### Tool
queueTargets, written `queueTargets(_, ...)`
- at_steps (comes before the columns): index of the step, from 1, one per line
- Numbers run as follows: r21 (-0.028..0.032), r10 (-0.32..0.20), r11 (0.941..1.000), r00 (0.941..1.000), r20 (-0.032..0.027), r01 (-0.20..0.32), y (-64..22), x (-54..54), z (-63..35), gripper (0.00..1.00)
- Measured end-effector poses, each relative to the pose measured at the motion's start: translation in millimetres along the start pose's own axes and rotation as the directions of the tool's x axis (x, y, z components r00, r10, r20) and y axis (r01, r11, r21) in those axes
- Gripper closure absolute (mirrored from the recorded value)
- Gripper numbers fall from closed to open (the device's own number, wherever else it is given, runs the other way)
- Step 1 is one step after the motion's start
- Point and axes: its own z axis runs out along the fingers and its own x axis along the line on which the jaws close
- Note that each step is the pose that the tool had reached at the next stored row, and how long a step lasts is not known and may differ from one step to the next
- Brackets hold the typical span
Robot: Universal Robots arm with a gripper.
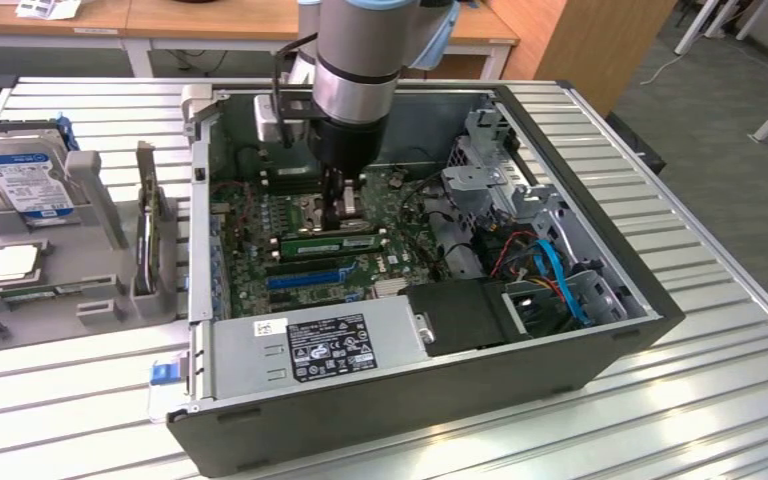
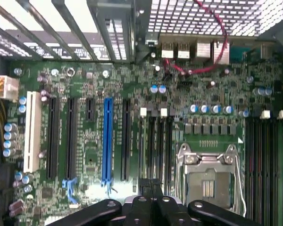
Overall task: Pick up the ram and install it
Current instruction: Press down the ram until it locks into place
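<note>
The ram (image 1: 331, 243) is a green stick with a white label. It stands on edge in a slot of the motherboard (image 1: 257, 250) inside the open computer case. My gripper (image 1: 348, 218) hangs straight down over the stick's middle, its tips right at the top edge. The fingers are pressed together, and I cannot tell whether they touch the stick. In the wrist view my shut gripper (image 2: 151, 186) sits above the black memory slots (image 2: 155, 146), beside the open CPU socket (image 2: 208, 181).
The case wall (image 1: 631, 300) rings the board. A grey power supply (image 1: 331, 345) lies along the case's near edge, and a drive cage (image 1: 491, 195) with cables crowds the exterior view's right. Outside on the left, a grey holder carries a blue-labelled hard drive (image 1: 21, 178) and a CPU chip (image 1: 13, 262).
</note>
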Motion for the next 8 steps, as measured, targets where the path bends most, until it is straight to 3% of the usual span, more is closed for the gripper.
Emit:
queueTargets(4, 0.0000, 0.000, 1.0000, 1.0000, 0.0001, 0.000, 6.2, -0.1, 0.3, 0.90)
queueTargets(8, 0.0000, 0.000, 1.0000, 1.0000, 0.0000, 0.000, 6.5, 0.0, 0.3, 0.90)
